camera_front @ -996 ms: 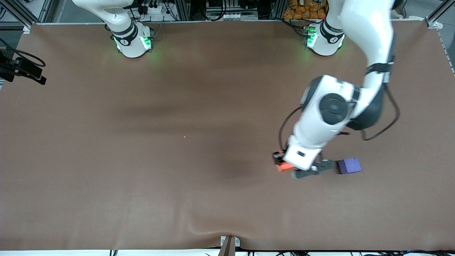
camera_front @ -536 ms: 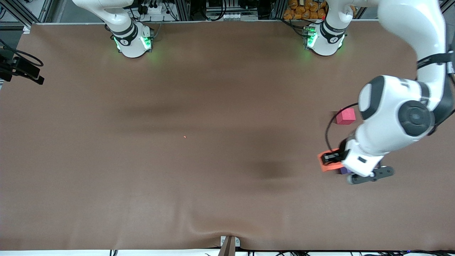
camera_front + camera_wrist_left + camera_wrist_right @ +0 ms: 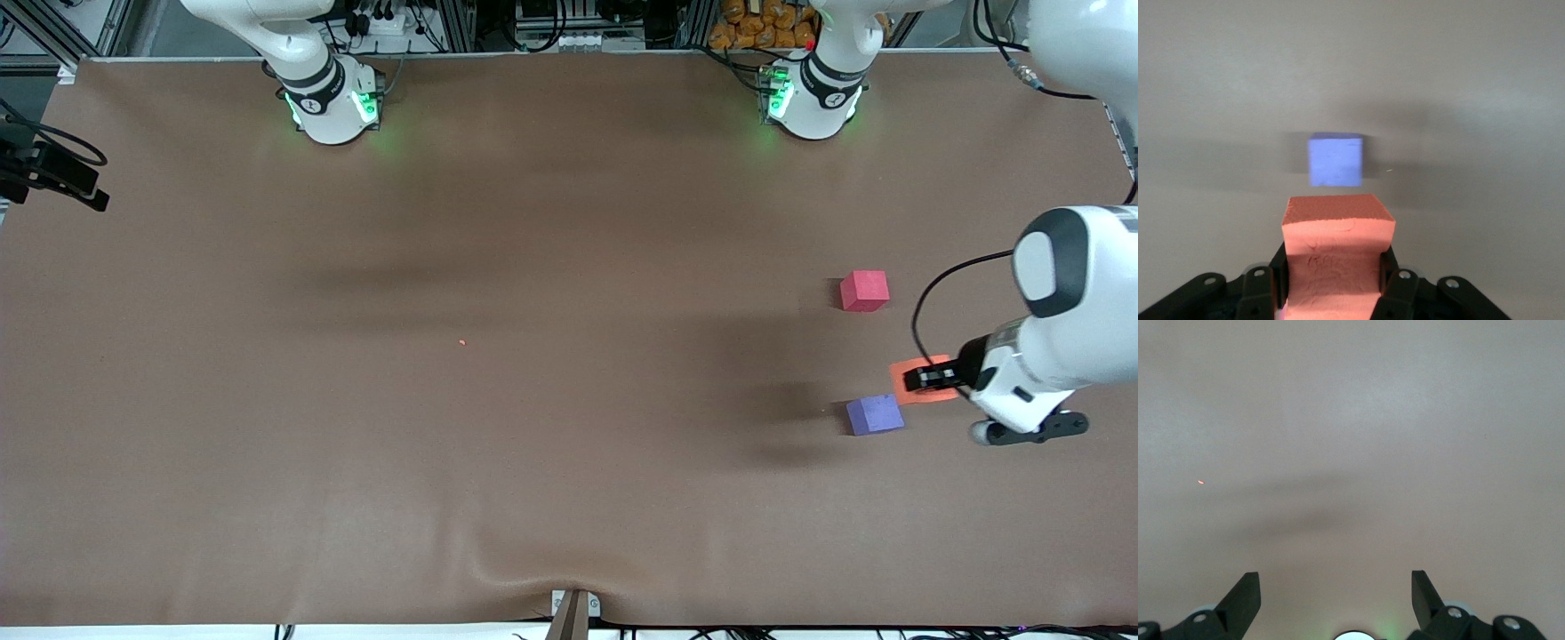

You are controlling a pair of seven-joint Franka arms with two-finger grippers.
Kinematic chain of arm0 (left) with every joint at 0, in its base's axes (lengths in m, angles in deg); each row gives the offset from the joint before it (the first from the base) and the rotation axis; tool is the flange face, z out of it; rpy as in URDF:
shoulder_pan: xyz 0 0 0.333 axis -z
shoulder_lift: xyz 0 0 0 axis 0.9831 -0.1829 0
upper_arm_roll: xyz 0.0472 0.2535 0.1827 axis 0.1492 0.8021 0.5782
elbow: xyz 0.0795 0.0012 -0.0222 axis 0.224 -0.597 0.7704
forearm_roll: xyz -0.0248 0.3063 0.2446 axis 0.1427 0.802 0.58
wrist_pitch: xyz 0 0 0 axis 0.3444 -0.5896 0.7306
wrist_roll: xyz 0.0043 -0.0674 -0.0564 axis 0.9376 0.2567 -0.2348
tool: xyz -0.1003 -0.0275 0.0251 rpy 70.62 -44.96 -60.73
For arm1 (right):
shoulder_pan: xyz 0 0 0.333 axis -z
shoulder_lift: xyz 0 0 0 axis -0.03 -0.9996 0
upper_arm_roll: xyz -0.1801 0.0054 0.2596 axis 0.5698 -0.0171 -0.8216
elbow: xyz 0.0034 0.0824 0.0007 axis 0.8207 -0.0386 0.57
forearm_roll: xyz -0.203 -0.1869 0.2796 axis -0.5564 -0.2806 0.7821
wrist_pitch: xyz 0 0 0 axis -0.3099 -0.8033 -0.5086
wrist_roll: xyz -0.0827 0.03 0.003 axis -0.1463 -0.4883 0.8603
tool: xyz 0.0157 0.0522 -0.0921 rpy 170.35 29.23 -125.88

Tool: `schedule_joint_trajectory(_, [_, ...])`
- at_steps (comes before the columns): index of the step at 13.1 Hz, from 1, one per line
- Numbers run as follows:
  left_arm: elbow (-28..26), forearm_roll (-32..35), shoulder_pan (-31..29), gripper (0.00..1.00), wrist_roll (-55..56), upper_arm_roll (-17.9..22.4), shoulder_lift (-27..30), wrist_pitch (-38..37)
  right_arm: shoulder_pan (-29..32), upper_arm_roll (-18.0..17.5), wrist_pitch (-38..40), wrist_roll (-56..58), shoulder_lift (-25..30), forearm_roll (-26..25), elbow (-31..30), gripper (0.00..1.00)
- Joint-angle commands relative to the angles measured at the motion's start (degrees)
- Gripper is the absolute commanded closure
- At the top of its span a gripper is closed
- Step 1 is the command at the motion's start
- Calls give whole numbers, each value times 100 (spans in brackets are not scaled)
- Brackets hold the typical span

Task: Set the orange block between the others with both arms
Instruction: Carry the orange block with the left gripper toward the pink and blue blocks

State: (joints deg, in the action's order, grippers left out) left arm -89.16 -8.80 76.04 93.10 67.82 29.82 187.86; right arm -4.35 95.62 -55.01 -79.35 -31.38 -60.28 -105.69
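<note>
Purple block (image 3: pixel 875 414) lies nearest the table's (image 3: pixel 533 498) front edge, toward the left arm's end. Left gripper (image 3: pixel 925 379) is clamped on the orange block (image 3: pixel 909 394), carried above the table just beside the purple one. Red block (image 3: pixel 864 291) lies farther back; the gap between them is the target, judged close. No containers. Right gripper (image 3: pixel 1335 590) waits, fingers spread, empty.

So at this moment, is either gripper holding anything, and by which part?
The left gripper is shut on the small matte orange foam cube, clamping two opposite side faces. The right gripper is open and holds nothing.
</note>
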Motion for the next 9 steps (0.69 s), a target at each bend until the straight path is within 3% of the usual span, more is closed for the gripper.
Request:
schedule_joint_trajectory(1, [-990,-103,-193,100,-360,-75,454,701,96,-80,76,-6,-30,-16,95,0])
schedule_joint_trajectory(5, [-2072,-103,-492,100,-922,-83,543,1975,96,-80,85,-6,-21,-16,95,0])
schedule_joint_trajectory(9, [-2609,-357,-537,100,-950,-136,771,2118,105,-71,85,-6,-21,-16,95,0])
